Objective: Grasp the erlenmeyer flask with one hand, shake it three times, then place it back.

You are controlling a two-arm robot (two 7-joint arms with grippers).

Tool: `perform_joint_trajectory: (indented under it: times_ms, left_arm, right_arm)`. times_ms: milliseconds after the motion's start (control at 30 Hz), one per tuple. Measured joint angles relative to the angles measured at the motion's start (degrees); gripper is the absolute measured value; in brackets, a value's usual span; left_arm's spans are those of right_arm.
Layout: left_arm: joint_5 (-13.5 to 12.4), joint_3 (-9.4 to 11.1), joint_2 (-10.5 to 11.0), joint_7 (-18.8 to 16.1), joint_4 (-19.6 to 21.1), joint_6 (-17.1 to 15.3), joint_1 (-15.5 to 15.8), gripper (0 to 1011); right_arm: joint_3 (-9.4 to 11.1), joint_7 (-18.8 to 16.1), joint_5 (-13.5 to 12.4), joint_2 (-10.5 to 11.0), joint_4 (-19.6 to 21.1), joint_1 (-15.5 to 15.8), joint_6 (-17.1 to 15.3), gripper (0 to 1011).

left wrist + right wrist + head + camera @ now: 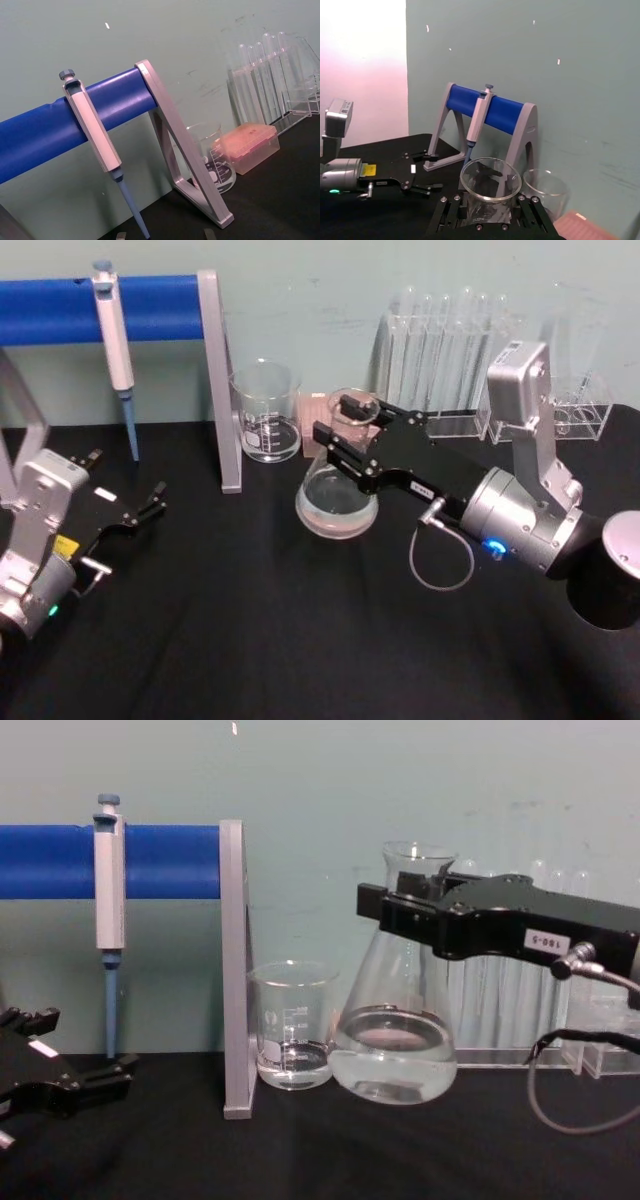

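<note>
The erlenmeyer flask [338,502] is held upright above the table with clear liquid in its wide base [395,1050]. My right gripper [347,436] reaches in from the right and is shut on the flask's narrow neck just under the flared rim [490,181]; in the chest view its black fingers [410,915] clamp the neck. The flask's base hangs above the black table. My left gripper [155,497] rests open and empty near the table's left side, far from the flask.
A glass beaker [266,415] stands just left of the flask, beside the grey stand leg [222,380]. A pipette [115,340] hangs on the blue bar. A pink tip box [250,145] and a test tube rack [440,350] lie behind.
</note>
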State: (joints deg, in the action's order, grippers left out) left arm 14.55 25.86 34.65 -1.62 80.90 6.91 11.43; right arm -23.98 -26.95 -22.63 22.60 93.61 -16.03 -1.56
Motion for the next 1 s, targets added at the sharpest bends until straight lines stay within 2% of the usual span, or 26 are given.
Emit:
perform_joint_trajectory:
  times_ms: [433,1000]
  left_arm:
    - [0.00,0.00,0.00,0.00,0.00,0.00,0.00,1001]
    - [0.00,0.00,0.00,0.00,0.00,0.00,0.00,1001]
  right_arm:
    - [-1.04,0.14,-0.81,0.25,-0.48,-0.39,0.15,451]
    - [-2.46,-0.34,-1.31,-0.48,-4.16,-1.15,0.53,451]
